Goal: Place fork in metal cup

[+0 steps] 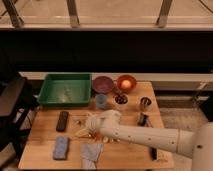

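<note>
The metal cup [145,103] stands upright at the right side of the wooden table [45,127], small and silver-grey with a dark inside. My white arm reaches in from the lower right to the table's middle. My gripper [88,127] hangs low over the table there, pointing left and down, open with nothing seen in it. Just left of it lies a thin silvery glint [77,120] that may be the fork; the rest of it is too small to make out. The cup is well to the gripper's right.
A green tray [65,89] sits back left, then a purple bowl [103,83], an orange bowl [126,82], a light blue cup [101,100] and a white cup [120,100]. The pale yellow wedges [81,133] are the gripper's fingers. Black remote-like object [62,120], blue sponge [61,148], grey cloth [90,153].
</note>
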